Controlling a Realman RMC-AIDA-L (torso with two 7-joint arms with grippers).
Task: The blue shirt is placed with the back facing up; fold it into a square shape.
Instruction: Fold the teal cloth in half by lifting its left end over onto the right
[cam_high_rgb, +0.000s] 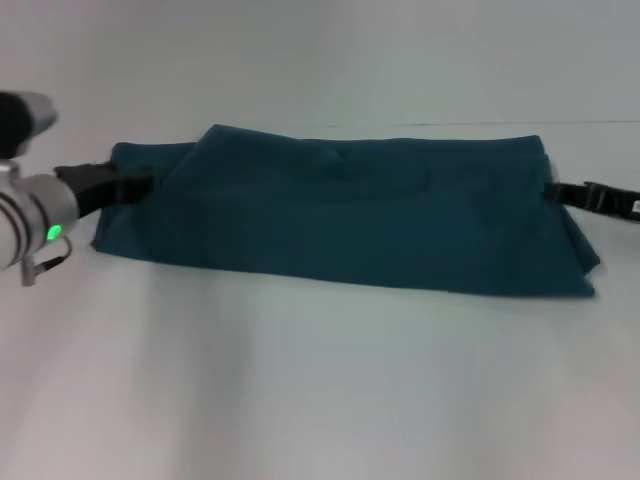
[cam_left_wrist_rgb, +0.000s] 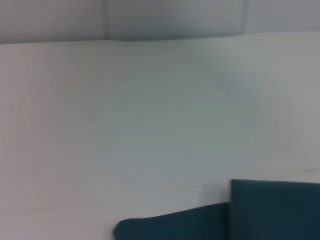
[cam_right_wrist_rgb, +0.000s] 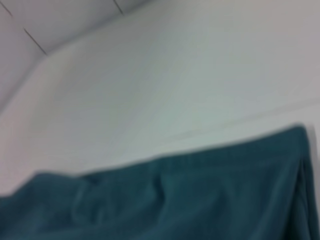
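Two hands at work, one at each end of the blue shirt (cam_high_rgb: 350, 215). Shirt lies on the white tabletop (cam_high_rgb: 320, 390) as a long, wide band, folded over on itself lengthwise, plain side showing, no lettering visible. Fold layers show at the right end and a flap edge runs diagonally near the left end.

Left hand (cam_high_rgb: 120, 185) is at the shirt's left end, black fingers reaching over the cloth at the edge; slightly open and holding nothing, tips above the cloth. Silver wrist w/ a green light sits just behind it at the frame's left edge.

Right hand (cam_high_rgb: 560, 192) is at the shirt's right end, black, hovering above the cloth edge; can't tell if its fingers are together or apart, tips too small and dark to read.

Left wrist view: bare tabletop w/ a corner of the shirt (cam_left_wrist_rgb: 270, 210). Right wrist view: rumpled shirt cloth (cam_right_wrist_rgb: 190, 195) close up, tabletop beyond.
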